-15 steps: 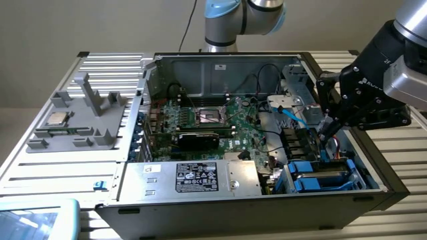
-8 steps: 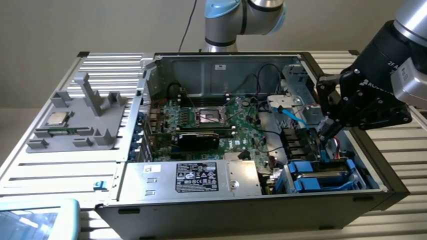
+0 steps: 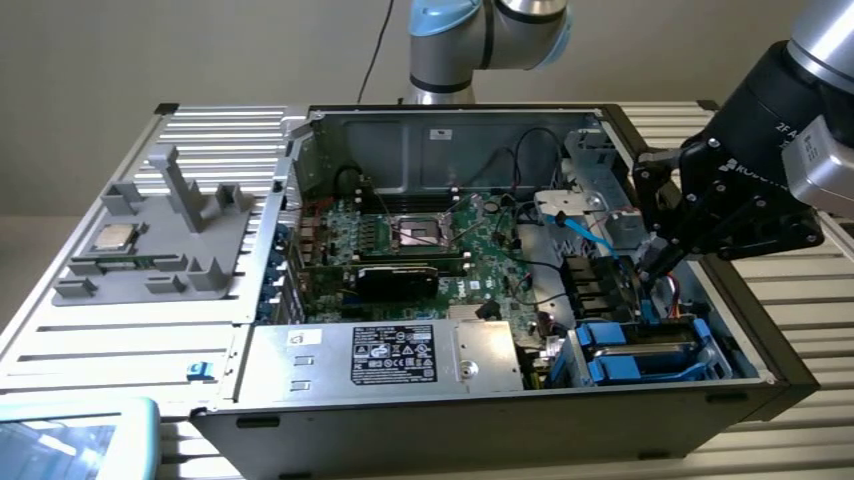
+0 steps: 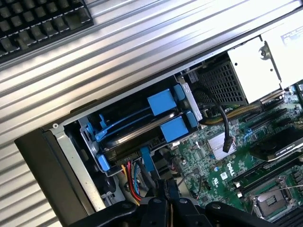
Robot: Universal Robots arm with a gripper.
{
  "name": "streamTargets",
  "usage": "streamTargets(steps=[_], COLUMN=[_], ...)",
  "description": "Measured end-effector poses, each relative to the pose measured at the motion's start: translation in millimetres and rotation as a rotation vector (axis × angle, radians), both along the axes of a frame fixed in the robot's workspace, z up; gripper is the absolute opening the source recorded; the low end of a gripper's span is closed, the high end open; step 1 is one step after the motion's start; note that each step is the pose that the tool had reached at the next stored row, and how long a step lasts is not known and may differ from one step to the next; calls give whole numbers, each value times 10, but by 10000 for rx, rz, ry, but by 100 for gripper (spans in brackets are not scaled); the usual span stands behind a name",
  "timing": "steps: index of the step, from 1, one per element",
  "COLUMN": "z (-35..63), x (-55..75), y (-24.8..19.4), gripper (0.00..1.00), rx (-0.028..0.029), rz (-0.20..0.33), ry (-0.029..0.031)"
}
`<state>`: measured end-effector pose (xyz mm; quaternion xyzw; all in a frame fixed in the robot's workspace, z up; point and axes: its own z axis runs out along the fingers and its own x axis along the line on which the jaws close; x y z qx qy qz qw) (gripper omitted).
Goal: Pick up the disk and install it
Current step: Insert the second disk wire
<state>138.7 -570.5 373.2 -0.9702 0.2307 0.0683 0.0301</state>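
One claw (image 4: 166, 189) closed, beside disk (image 4: 142, 130)

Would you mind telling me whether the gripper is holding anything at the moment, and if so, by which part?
Nothing is held: the gripper is shut on nothing, just above the drive bay where the disk sits.

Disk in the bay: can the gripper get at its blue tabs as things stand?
Probably yes. The gripper hangs shut just off the disk, inside the open case. The blue tabs face the opening; only loose cables lie beneath it.
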Motion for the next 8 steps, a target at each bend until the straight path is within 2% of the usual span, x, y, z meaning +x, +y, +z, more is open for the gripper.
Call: streamTargets(steps=[2, 8], z=[0, 0], x=[0, -1], y=[0, 0], gripper=[11, 11], rx=[0, 71], rz=[0, 644], ry=[-4, -489])
